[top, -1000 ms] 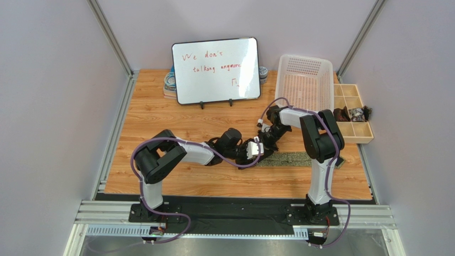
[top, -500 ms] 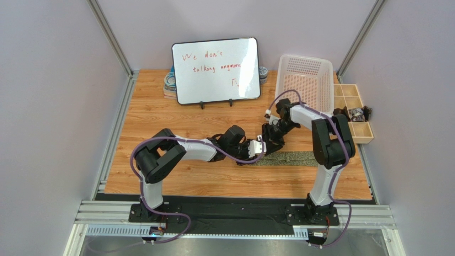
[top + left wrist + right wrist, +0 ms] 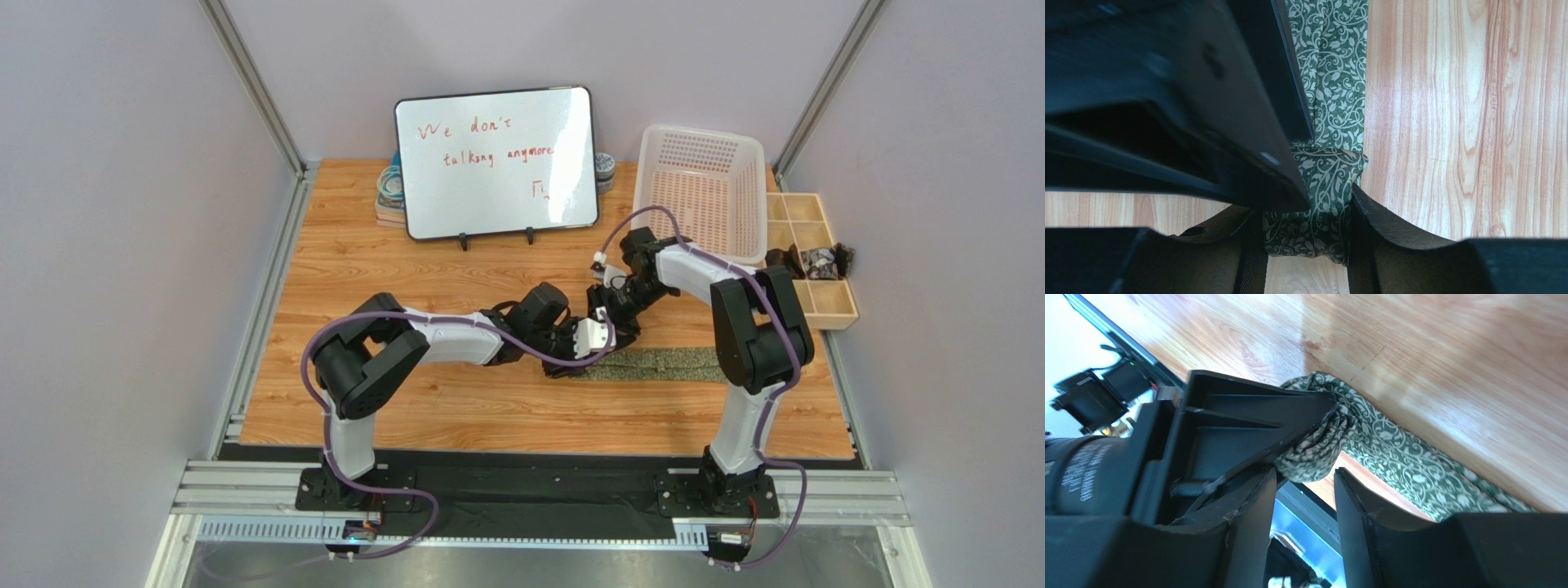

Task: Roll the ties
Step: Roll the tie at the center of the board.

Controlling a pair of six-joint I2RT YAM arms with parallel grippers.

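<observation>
Right gripper (image 3: 1306, 478) is now closing on the tie (image 3: 662, 364) at its rolled end — left gripper (image 3: 1306, 226) is pinching that roll to keep it wound. Flat remainder is lying rightward along the table (image 3: 368, 245).

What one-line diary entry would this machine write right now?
step: rolling | left fingers: clamped on rolled end of tie | right fingers: open, at the roll | rest of tie: flat on table

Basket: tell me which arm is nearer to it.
Right. The right arm bends just in front of the basket's near rim; the left arm lies farther off, to its front-left.
</observation>
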